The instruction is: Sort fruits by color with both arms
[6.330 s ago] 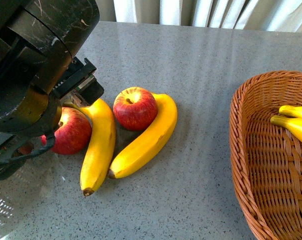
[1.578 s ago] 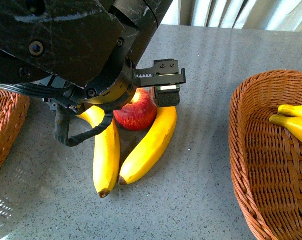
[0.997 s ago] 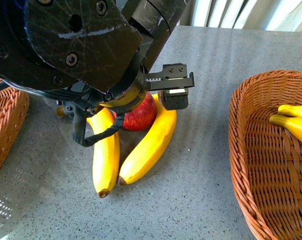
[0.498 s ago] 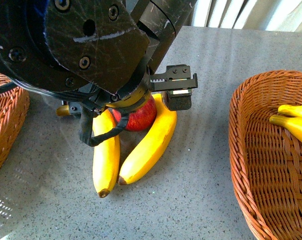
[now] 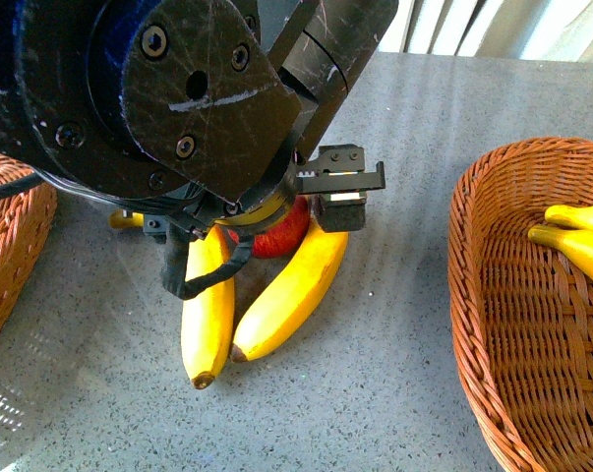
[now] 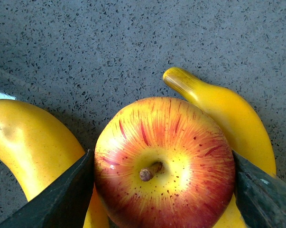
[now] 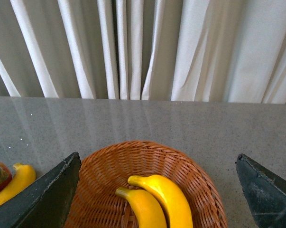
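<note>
No text, label, brand, number or sign can be read in any of the three views.

Grey speckled tabletop (image 5: 394,374). Lying on it: left banana (image 5: 206,324) and right banana (image 5: 291,290) side by side, red apple (image 5: 281,234) between their far ends; wicker basket (image 5: 493,324) right, second basket (image 5: 11,246) at left edge.
</note>
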Controlling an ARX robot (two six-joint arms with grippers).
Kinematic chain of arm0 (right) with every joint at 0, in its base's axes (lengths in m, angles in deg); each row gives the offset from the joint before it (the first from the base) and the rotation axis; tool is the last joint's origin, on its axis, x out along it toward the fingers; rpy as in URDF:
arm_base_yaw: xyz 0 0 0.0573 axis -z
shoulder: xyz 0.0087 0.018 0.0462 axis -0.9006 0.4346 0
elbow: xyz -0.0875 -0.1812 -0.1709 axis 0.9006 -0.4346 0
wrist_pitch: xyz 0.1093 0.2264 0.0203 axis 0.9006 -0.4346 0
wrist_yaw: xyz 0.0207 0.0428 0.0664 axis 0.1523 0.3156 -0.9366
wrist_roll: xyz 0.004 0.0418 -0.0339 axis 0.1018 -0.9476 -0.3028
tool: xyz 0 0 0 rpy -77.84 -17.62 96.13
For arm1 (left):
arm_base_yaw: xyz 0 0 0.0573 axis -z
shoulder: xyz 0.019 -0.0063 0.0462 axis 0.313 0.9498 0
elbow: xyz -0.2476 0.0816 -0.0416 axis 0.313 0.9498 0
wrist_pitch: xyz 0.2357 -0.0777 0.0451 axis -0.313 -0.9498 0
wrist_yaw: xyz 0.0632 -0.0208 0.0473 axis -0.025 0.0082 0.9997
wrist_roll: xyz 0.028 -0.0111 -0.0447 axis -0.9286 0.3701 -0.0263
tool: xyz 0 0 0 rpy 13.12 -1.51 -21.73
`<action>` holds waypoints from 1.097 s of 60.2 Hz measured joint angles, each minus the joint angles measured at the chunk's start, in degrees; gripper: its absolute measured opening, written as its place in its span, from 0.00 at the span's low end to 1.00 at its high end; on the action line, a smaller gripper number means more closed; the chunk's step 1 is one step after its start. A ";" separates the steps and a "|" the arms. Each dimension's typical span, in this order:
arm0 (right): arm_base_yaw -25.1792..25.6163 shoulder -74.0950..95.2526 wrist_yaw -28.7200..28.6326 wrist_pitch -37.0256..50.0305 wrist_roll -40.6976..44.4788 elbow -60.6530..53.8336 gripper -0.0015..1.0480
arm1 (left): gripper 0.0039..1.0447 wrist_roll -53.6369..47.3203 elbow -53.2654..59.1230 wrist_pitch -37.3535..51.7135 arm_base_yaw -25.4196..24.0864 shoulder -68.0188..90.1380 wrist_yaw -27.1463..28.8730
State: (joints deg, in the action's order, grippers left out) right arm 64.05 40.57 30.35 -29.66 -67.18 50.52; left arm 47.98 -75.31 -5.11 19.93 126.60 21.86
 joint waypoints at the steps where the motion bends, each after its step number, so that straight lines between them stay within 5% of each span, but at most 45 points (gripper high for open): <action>1: 0.00 0.00 0.00 0.00 -0.02 -0.02 0.91 | 0.68 0.04 0.00 -0.04 0.02 0.00 0.00; 33: 0.00 0.00 0.00 0.00 0.00 0.00 0.91 | 0.65 2.32 6.88 1.62 -0.74 -11.28 2.56; 66: 0.00 0.00 0.02 -0.02 -0.02 0.00 0.91 | 0.65 6.45 23.37 6.21 -24.59 -28.33 5.60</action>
State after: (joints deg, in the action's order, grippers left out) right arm 64.05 40.57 30.38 -29.68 -67.20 50.52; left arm 54.43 -51.95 1.10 -4.65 98.28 27.46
